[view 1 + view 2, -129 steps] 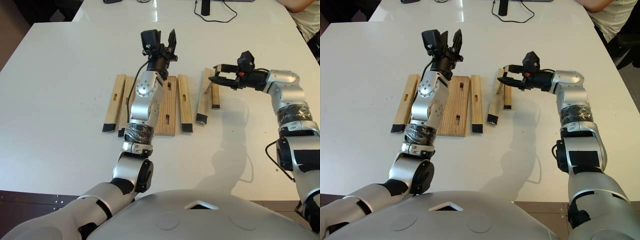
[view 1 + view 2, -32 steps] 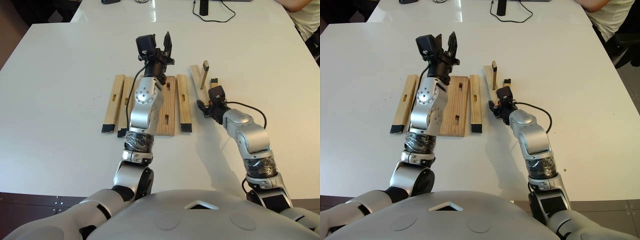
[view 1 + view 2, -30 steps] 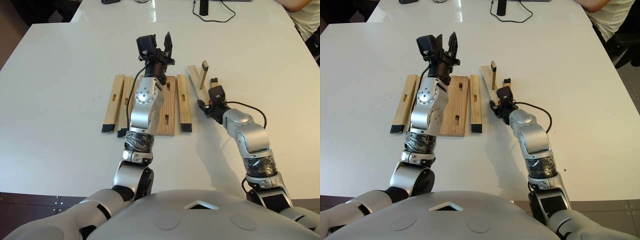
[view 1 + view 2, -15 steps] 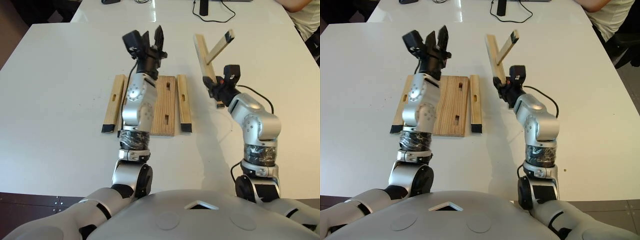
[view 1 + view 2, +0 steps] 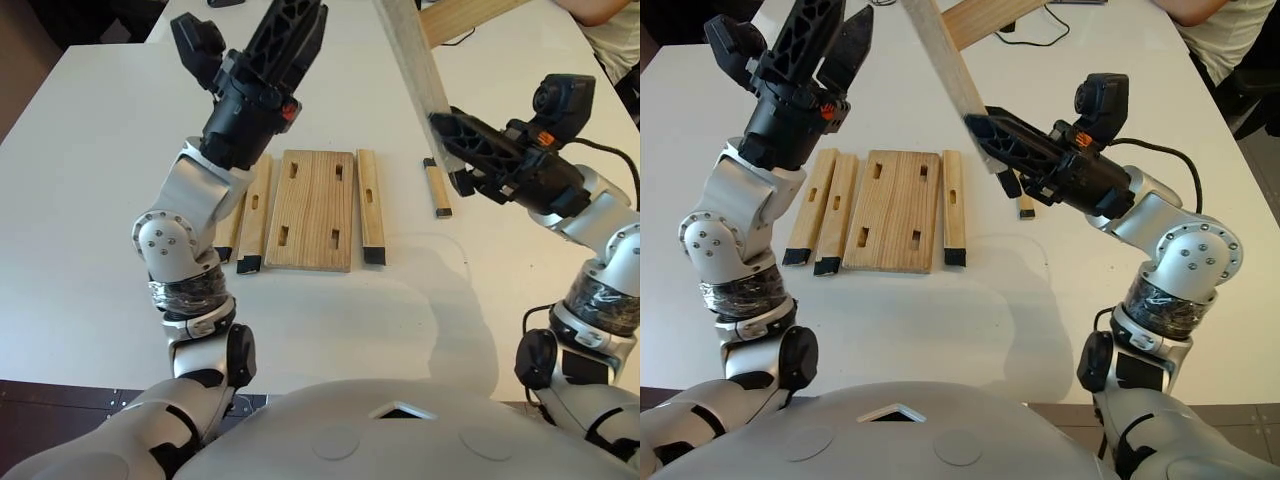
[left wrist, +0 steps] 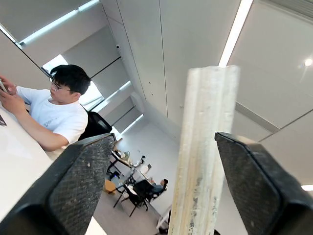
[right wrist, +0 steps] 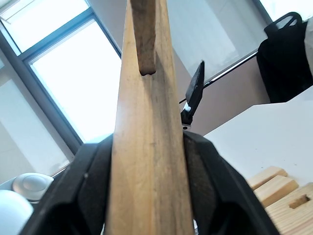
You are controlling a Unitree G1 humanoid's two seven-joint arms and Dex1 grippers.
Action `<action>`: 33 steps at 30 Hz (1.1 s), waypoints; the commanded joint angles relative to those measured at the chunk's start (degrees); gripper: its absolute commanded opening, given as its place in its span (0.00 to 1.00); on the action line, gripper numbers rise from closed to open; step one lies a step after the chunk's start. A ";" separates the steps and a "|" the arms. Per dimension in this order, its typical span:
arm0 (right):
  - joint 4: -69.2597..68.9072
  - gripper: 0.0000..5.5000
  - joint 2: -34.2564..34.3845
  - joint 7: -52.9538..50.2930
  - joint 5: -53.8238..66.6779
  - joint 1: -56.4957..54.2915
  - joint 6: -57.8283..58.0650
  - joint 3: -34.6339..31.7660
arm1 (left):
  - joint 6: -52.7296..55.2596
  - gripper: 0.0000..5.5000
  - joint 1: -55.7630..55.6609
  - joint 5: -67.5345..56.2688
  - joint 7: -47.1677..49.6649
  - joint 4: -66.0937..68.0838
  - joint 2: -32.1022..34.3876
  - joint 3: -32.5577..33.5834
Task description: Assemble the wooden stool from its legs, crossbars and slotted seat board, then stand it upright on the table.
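Right gripper [image 5: 990, 148]: up off the table [image 5: 90, 160] on the robot's right side. Its fingers [image 7: 205, 191] are closed tight on either side of a wooden leg [image 5: 940, 55].

Held leg: in the air and tilted. Its upper end leans toward the robot's left and runs out of the top of the head views. A crossbar [image 5: 992, 16] is joined to it near its middle and sticks out toward the robot's right. In the right wrist view the crossbar's end sits in a notch in the leg.

Left gripper [image 5: 837, 30]: high over the left half of the table, pointing up and away. Its fingers are spread wide with nothing between them in the head views, and its pads [image 6: 83, 191] stand far apart in the left wrist view. It is clear of the held leg.

On the table:
- The seat board [image 5: 312, 208] lies flat in the middle with four slots facing up
- A loose leg [image 5: 370, 205] lies just beside the board's right edge, parallel to it
- A second leg [image 5: 838, 205] and a third leg [image 5: 808, 205] lie side by side just left of the board, black-capped ends toward the robot
- A short bar [image 5: 437, 190] lies to the right of the loose leg and apart from it, below the right gripper
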 commanded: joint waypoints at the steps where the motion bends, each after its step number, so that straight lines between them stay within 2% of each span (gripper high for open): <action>1: -0.65 0.37 -3.92 -0.26 3.63 -0.07 0.44 2.85 | 4.62 0.69 -0.29 -3.56 -2.57 -1.49 5.63 -2.39; 8: 0.67 0.37 -8.48 0.81 4.70 0.73 -1.96 3.86 | 8.03 0.69 0.29 -8.17 -6.12 -2.50 13.15 -3.76; 16: -2.85 0.37 -16.23 12.51 -4.91 5.60 -5.26 9.25 | 10.20 0.69 -0.71 -4.55 -11.72 -1.60 18.26 -6.21; 22: -4.91 0.37 -18.91 18.58 -10.57 7.20 -9.06 13.25 | 10.90 0.69 0.60 -0.49 -16.25 -2.25 19.71 -7.95; 28: -4.37 0.37 -19.17 20.18 -12.09 6.34 -10.36 15.56 | 10.81 0.69 2.00 1.65 -18.31 -3.47 20.28 -8.58; 33: -3.69 0.37 -19.38 20.18 -12.30 5.76 -10.50 16.08 | 9.92 0.56 3.06 2.91 -19.23 -4.51 20.30 -8.46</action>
